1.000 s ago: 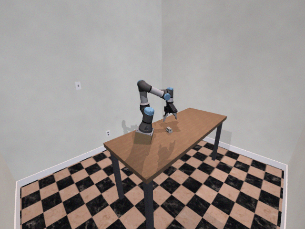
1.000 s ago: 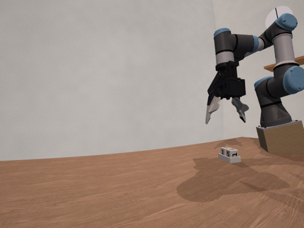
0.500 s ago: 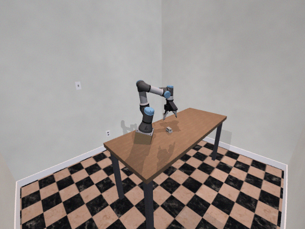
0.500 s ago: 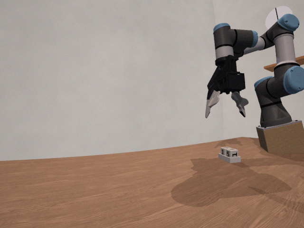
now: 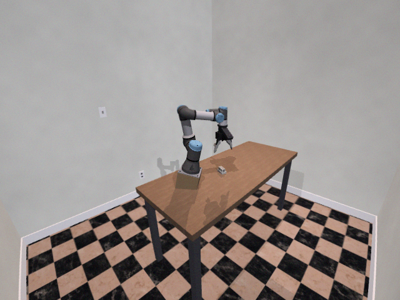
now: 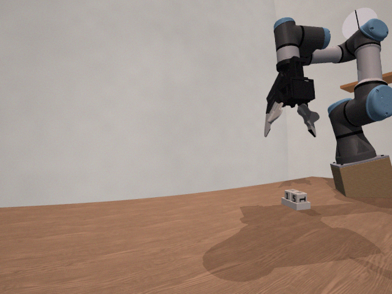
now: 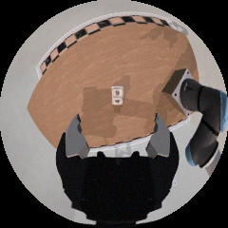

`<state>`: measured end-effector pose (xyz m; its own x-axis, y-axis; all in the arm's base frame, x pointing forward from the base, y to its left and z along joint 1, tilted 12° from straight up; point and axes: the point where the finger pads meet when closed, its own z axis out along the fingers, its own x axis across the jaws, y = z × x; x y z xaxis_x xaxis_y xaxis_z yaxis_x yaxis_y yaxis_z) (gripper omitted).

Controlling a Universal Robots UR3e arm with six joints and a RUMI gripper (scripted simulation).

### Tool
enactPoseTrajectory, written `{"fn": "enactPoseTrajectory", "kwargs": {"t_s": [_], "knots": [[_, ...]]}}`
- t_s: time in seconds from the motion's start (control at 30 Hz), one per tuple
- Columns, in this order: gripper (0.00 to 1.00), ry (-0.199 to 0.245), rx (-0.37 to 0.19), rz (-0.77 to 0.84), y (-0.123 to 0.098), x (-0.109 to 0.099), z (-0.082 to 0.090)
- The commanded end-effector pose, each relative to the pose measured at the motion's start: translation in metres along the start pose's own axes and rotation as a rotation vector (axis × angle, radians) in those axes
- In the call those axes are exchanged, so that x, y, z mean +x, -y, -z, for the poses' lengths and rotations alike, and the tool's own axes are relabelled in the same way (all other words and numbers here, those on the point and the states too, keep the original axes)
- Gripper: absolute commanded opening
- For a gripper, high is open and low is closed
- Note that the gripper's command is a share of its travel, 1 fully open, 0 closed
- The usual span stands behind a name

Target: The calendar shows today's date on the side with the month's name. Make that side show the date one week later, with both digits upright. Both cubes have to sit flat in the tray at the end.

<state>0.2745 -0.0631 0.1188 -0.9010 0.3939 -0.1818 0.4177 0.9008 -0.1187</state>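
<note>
The gripper (image 6: pixel 290 124) hangs high with jaws spread and empty; the calendar tray (image 6: pixel 295 204) with both cubes (image 6: pixel 295 195) lies well below on the surface (image 6: pixel 126 240).

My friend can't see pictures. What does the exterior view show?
A robot arm holds its open, empty gripper high above a small white calendar on a wooden table. Two cubes sit in its tray, near the arm's base.
</note>
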Motion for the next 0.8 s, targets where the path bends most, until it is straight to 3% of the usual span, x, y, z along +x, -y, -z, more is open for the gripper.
{"fn": "enactPoseTrajectory", "kwargs": {"t_s": [0.0,0.77], "knots": [[1.00,-0.001,0.000,0.000,0.0001,-0.0004,0.0114],[1.00,-0.001,0.000,0.000,0.0001,-0.0004,0.0134]]}}
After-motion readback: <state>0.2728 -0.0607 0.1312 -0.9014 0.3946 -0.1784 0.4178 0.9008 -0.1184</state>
